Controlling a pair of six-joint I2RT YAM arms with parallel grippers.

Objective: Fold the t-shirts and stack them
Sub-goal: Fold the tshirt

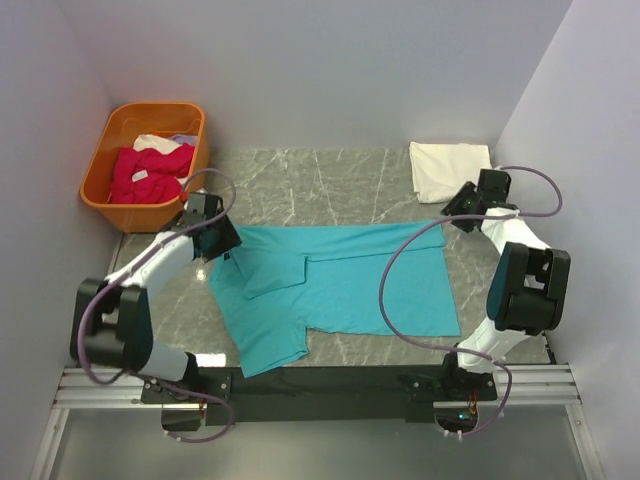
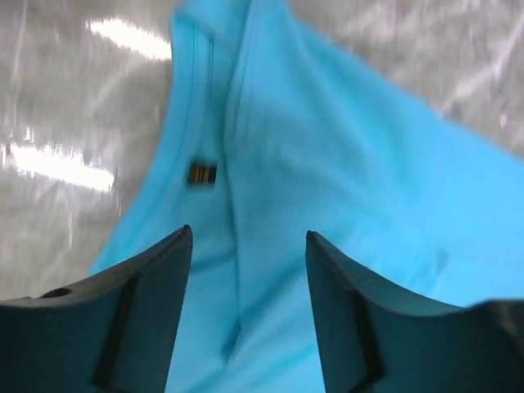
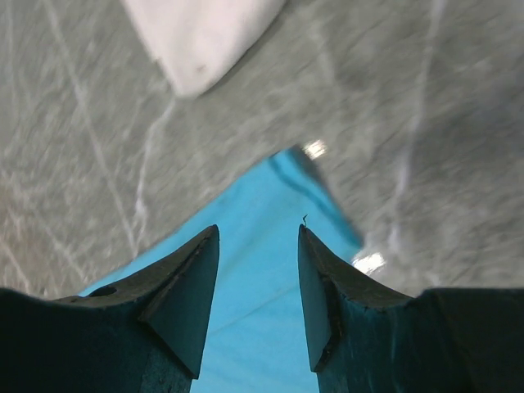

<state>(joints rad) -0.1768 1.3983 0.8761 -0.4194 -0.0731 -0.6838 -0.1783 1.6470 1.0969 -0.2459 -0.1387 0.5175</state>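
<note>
partly folded teal t-shirt [image 1: 335,290] lies flat

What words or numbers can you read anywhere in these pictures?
No text can be read.
Label at the teal shirt's neck: yellowish marks, too blurred to read.
White tag on the pink shirt in the basket: too small to read.
</note>
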